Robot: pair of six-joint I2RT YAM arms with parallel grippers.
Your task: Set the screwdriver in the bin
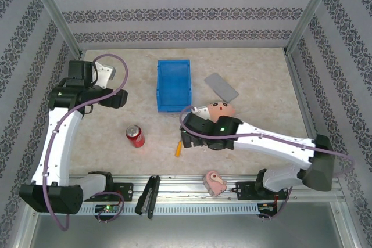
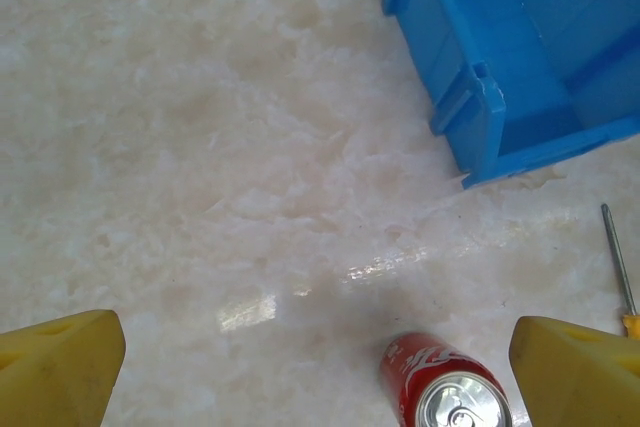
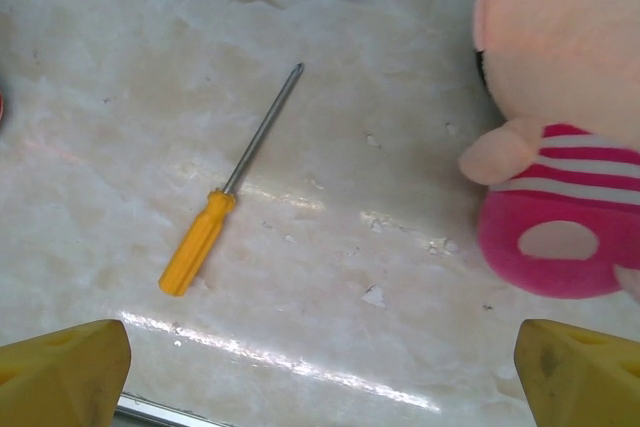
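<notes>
At the bottom of the overhead frame, a black two-armed tool (image 1: 148, 196) and a small pink object (image 1: 213, 183) lie on the metal rail (image 1: 180, 185). Just above them, slightly below centre, the screwdriver (image 1: 178, 148) lies flat on the table (image 1: 104, 155). A red can (image 1: 135, 136) stands upright to its left.

In the right wrist view the right gripper (image 3: 320, 377) is spread wide. Its yellow fingers (image 3: 60, 372) sit in the bottom corners with nothing held. The screwdriver lies apart from both fingers, handle toward the lower left and tip toward the upper right. A pink plush doll (image 3: 560, 97) fills the right side.

In the left wrist view the left gripper (image 2: 315, 372) is likewise wide open and empty. The can is at the bottom edge near its right-hand finger (image 2: 580, 372).

Further up the overhead frame, the blue bin (image 1: 173, 84) sits at upper centre. A grey plate (image 1: 221, 87) lies just to its right.
</notes>
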